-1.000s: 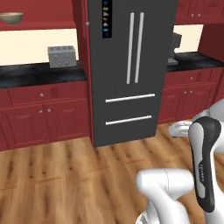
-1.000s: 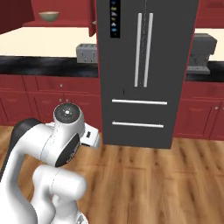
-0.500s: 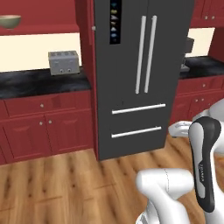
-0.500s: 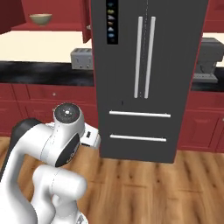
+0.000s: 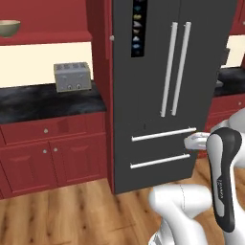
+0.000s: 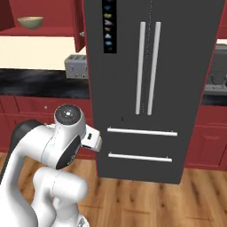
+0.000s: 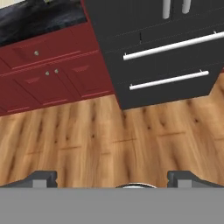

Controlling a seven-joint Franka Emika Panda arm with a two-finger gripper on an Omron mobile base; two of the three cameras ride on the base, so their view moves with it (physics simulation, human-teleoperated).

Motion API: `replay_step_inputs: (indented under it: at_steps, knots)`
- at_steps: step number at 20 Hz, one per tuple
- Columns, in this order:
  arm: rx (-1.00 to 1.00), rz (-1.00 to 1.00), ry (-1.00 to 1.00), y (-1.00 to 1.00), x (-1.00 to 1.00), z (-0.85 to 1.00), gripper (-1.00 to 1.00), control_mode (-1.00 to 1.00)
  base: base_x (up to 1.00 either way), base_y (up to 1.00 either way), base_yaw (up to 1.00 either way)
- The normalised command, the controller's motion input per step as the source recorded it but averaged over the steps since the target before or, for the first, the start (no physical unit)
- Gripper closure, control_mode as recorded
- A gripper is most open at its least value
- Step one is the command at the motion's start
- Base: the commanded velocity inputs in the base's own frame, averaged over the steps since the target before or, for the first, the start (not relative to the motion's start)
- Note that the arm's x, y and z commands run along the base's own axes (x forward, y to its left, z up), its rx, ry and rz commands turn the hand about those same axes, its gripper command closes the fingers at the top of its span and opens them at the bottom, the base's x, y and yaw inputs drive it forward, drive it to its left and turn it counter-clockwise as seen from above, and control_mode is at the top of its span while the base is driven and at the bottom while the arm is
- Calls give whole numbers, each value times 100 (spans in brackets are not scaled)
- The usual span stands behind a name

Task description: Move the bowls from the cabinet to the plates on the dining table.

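One bowl point(image 5: 8, 27) is sighted, olive-tan, sitting on an open red shelf of the cabinet point(image 5: 45, 37) high on the wall; same bowl in the right base view point(image 6: 30, 22); second bowl, plates and dining table not located. Pincer point(image 7: 112, 178) spread wide, finger tips far apart, nothing between them; it points down at bare wood floor point(image 7: 109, 140). Relative to the pincer: bowl sits far above and well off to the left, well apart; dark fridge point(image 5: 167, 86) stands ahead, its two drawer handles point(image 7: 168, 48) just beyond the floor patch in the hand view; red lower cupboards point(image 7: 48, 74) ahead and left; toaster point(image 5: 72, 76) on the black counter above those, below the bowl's shelf.

Progress, by judgement: effectively none done; no bowl held, the visible bowl sits untouched on its shelf. Left to do: close on the cabinet, raise the arm to shelf height, take each bowl, carry to the table, set one on each plate.
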Motion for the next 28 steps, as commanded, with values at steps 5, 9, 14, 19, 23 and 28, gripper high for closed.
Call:
replay_step_inputs:
  at_steps: [5,9,14,19,23,28]
  knots:
    - [0,0,0,0,0,0,-100,100,76,31,0]
    - [0,0,0,0,0,0,-100,100,74,28,-1]
    - [0,0,0,0,0,0,-100,100,23,8,0]
    - [0,0,0,0,0,0,-100,100,0,52,0]
    - [0,0,0,0,0,0,-100,100,0,73,0]
    - [0,0,0,0,0,0,-100,100,0,76,0]
